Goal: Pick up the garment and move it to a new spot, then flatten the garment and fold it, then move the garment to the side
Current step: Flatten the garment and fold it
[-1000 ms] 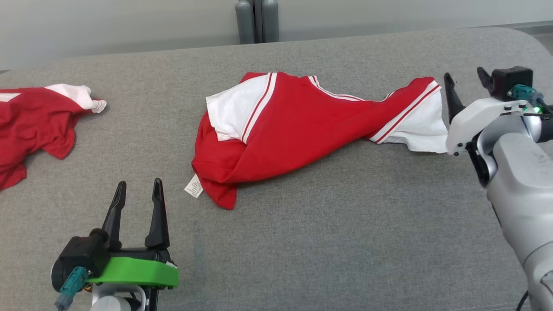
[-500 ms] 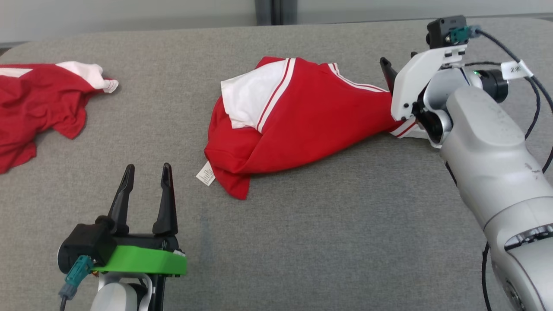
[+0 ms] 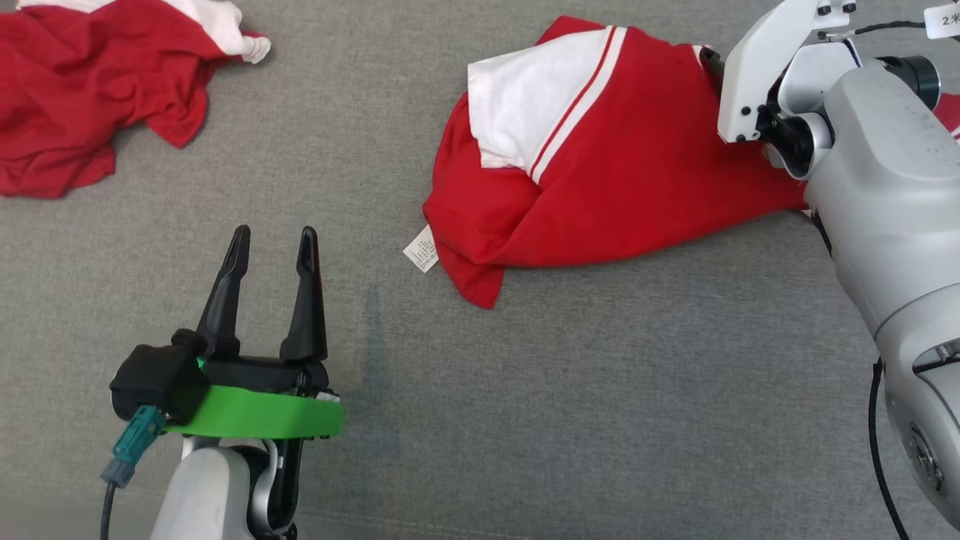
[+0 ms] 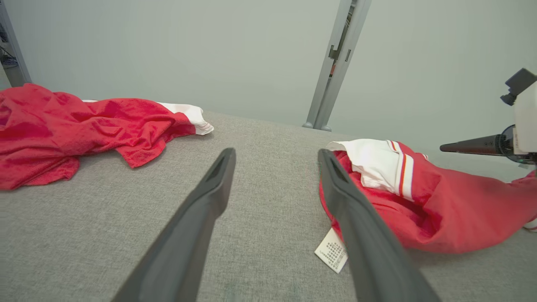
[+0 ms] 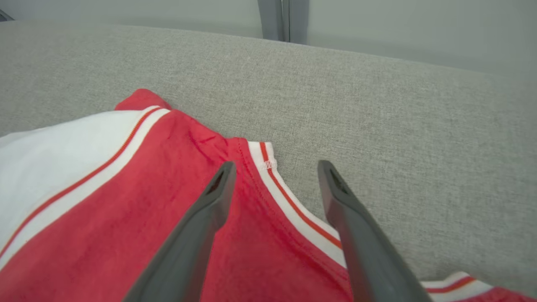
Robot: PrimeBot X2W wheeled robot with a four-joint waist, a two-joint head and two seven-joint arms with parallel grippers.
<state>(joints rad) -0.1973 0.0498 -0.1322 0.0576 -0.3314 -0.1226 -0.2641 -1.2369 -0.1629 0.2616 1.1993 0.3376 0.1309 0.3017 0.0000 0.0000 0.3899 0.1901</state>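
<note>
Two sets of fingers stand open over a grey cloth-covered counter (image 3: 600, 390) as a robot prepares to lift a crumpled red-and-white garment (image 3: 615, 172). The right fingers (image 5: 224, 176), spread wide and holding nothing, come in over the garment's right-hand part and straddle its white, red-striped trim (image 5: 289, 193). One finger is over red cloth and the other over bare counter, a placement that looks meant to pinch the hem once they close. Whether the tips touch the fabric cannot be told. The left fingers (image 3: 304, 255), equally wide and empty, hover above bare counter on the robot's near side, apart from the garment. Its nearest fold and white label (image 3: 421, 249) lie just off to their right, so this arm is apparently held ready for a second hold. A second red garment (image 3: 97, 90) lies heaped well apart at the far left, clear of both arms.
</note>
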